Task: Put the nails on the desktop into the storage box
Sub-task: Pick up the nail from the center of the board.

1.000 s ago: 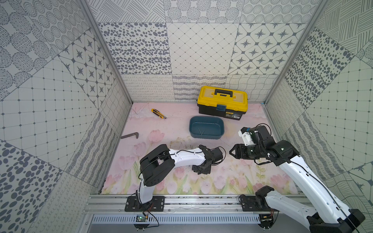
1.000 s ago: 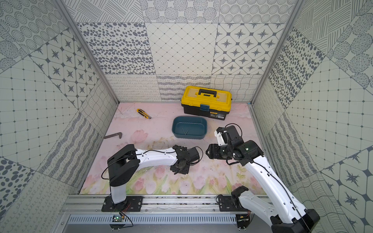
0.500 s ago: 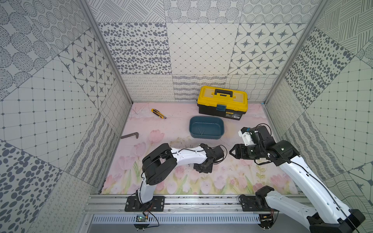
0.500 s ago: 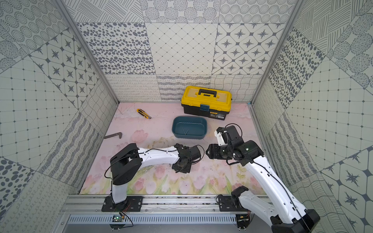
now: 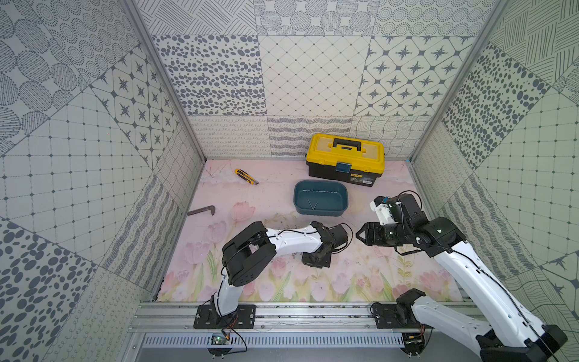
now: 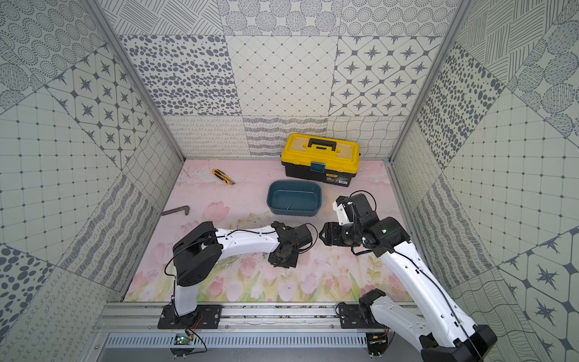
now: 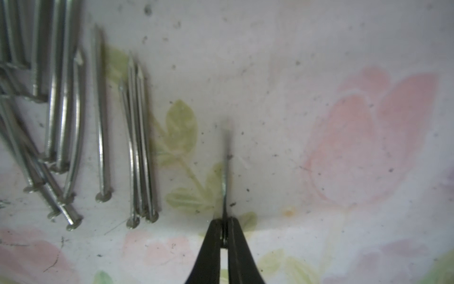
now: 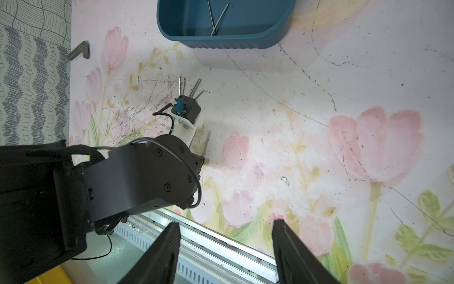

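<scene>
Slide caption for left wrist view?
Left pincer shut on one thin grey metal nail, loose nails lying alongside on the pink tulip-print desktop.

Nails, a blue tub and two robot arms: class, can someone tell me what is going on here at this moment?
The left end effector is shut on one nail, pinching it by one end, close to the desktop. The other nails lie in a loose cluster beside it. Two nails already lie in a V in the teal storage box. The right end effector is open, holds nothing and hangs above the desktop nearby.
</scene>
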